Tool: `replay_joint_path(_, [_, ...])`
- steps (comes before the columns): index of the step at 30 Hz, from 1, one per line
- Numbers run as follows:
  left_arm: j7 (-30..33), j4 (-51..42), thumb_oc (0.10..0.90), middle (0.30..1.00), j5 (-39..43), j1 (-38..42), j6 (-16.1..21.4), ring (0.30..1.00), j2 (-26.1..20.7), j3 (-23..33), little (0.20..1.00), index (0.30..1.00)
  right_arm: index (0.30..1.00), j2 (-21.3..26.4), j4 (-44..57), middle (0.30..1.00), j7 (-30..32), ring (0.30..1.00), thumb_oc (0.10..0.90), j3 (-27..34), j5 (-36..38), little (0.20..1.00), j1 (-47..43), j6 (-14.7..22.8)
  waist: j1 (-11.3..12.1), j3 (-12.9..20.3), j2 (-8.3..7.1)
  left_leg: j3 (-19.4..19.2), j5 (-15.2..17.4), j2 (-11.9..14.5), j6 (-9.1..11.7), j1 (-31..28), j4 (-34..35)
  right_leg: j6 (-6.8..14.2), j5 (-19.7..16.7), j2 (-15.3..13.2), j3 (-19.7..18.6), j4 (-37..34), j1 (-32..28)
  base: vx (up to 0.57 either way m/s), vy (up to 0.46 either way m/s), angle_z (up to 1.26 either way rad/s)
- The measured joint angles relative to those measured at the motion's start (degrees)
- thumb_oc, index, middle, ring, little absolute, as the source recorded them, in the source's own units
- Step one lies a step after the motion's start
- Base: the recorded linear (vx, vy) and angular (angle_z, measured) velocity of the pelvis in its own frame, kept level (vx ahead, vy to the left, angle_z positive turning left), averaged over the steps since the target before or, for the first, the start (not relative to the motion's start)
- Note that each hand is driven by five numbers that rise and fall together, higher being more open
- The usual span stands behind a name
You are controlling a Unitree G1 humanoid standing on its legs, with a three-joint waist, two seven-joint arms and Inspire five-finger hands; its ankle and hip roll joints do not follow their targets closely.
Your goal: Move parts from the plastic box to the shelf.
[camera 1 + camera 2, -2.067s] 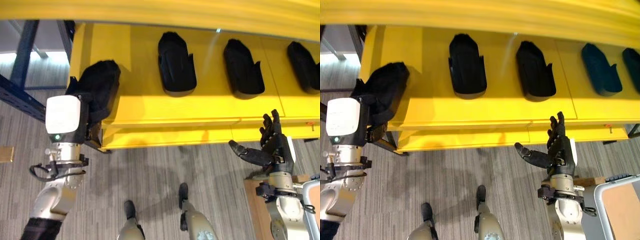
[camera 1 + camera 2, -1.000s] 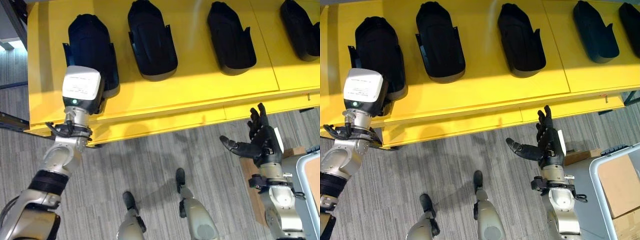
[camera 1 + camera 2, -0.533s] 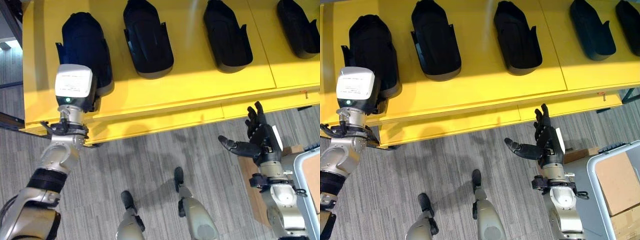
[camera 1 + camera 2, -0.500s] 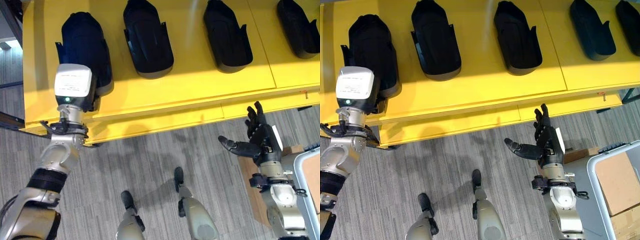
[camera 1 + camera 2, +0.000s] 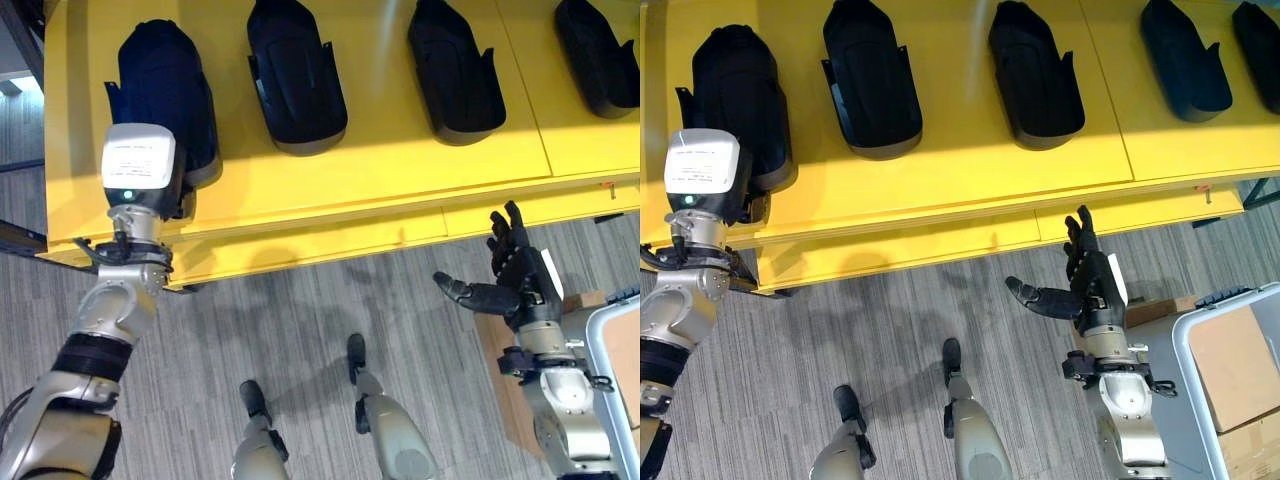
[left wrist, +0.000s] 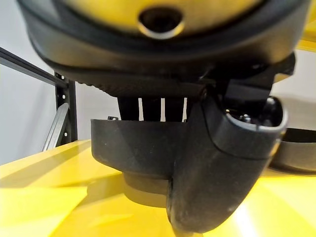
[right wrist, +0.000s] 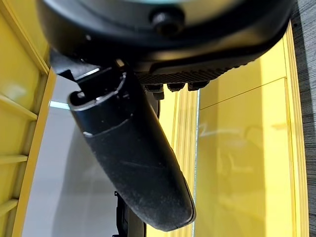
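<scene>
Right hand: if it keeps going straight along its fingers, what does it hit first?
Probably the front edge of the yellow shelf. The right hand is open over the floor, fingers aimed at that edge. Its height relative to the shelf is unclear, so it might pass under or over instead.

A factory or warehouse work area; a long yellow shelf on dark steel racking carries a row of identical black moulded parts; grey carpet-tiled floor below; a grey plastic box holds cardboard cartons.
</scene>
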State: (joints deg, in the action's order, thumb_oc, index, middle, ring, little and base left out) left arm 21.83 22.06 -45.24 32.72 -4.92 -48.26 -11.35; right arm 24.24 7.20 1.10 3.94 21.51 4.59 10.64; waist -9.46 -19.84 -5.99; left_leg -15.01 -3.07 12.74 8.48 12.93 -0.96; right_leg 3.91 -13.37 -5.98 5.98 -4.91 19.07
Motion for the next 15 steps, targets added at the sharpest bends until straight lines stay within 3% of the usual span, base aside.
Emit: replay_joint_path(15, [-1.3,1.6,0.4,0.3,0.0,0.2,0.0,0.3,-2.6,0.4,0.3,0.3,1.0,1.0,2.1,1.0,-0.7,1.0,0.9,0.0,0.0,1.0,0.0,-0.3,-0.1,0.0,0.19,1.1,0.0,0.2,0.0,0.9,-0.9,-0.3,-0.1,0.1,0.7,0.0,0.0,0.0,0.003,0.02])
